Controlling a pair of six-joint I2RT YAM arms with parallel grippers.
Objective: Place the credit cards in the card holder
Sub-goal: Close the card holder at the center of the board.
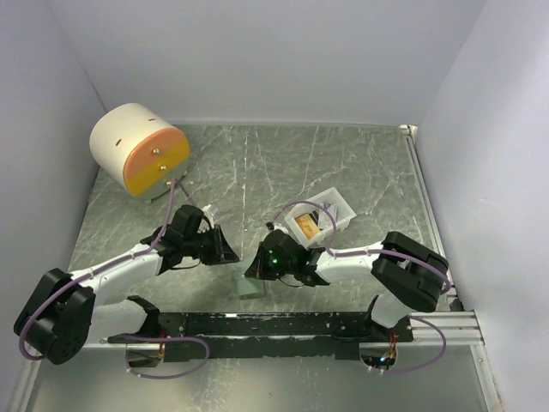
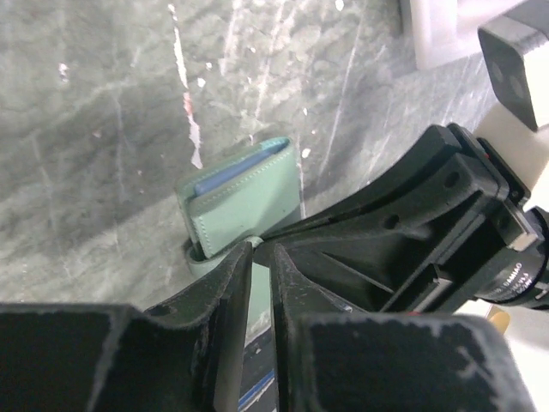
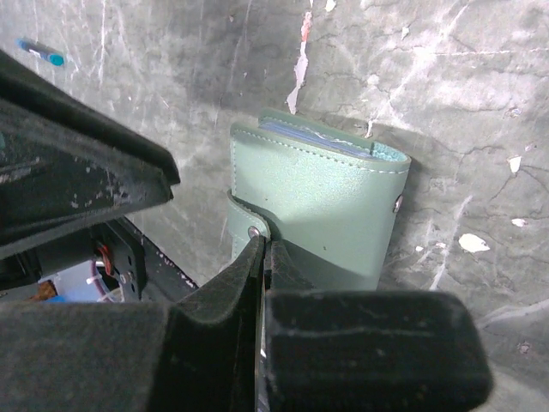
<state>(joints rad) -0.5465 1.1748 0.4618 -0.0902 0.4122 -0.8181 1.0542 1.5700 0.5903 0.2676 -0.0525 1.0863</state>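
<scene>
White links and black joint housings are seen on the left arm (image 1: pixel 116 270) and right arm (image 1: pixel 345 257). Lilac cables (image 1: pixel 174 199) are looped along them. The left claw (image 2: pixel 262 249) and right claw (image 3: pixel 262 245) are matte black, scuffed grey.

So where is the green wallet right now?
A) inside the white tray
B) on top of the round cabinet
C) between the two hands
C: the green wallet is down between the left hand and the right hand, both right at its edge.

One card holder (image 3: pixel 326 197), one tray (image 1: pixel 343 206) (one orange card (image 1: pixel 306 226) inside), one round cabinet (image 1: pixel 137 150)
</scene>
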